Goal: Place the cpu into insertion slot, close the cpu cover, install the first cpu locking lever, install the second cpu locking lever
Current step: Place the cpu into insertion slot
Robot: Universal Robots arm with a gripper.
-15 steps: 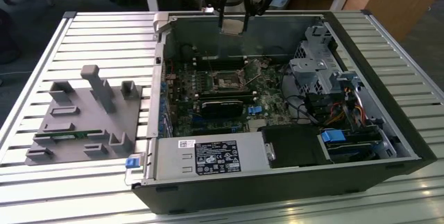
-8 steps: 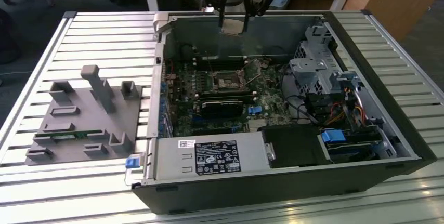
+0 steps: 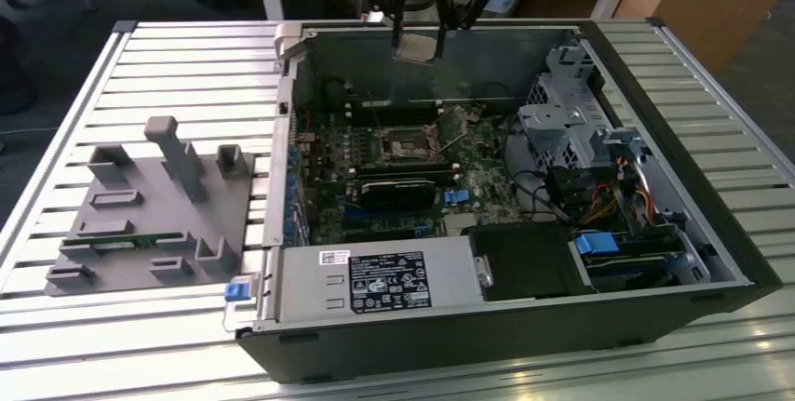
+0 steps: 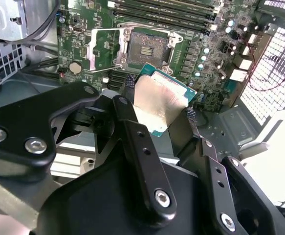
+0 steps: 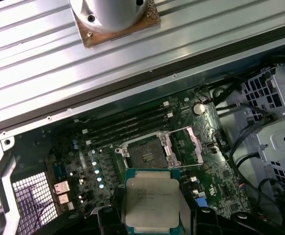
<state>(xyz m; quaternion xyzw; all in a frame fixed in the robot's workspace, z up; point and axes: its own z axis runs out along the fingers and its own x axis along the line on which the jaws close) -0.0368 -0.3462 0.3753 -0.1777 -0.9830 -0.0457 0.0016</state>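
Observation:
My gripper (image 3: 420, 43) hangs above the open computer case (image 3: 695, 233), near its far wall, shut on the cpu (image 3: 416, 47). The cpu is a small square chip with a dull metallic top, pinched by two opposite edges between the black fingers (image 4: 128, 83). It also shows in both wrist views (image 4: 164, 100) (image 5: 152, 200). Below it on the green motherboard lies the bare insertion slot (image 3: 407, 145) (image 4: 147, 49) (image 5: 146, 154). The cpu cover (image 4: 103, 49) (image 5: 195, 145) is swung open to one side of the slot. A thin wire locking lever (image 4: 105, 70) lies by the cover.
Memory slots (image 5: 127, 128) run beside the socket. A black card (image 3: 397, 192), a silver-grey power supply (image 3: 534, 261) and a metal drive cage (image 3: 559, 131) stand inside the case. A grey fixture tray (image 3: 149, 206) lies on the slatted table at the exterior view's left.

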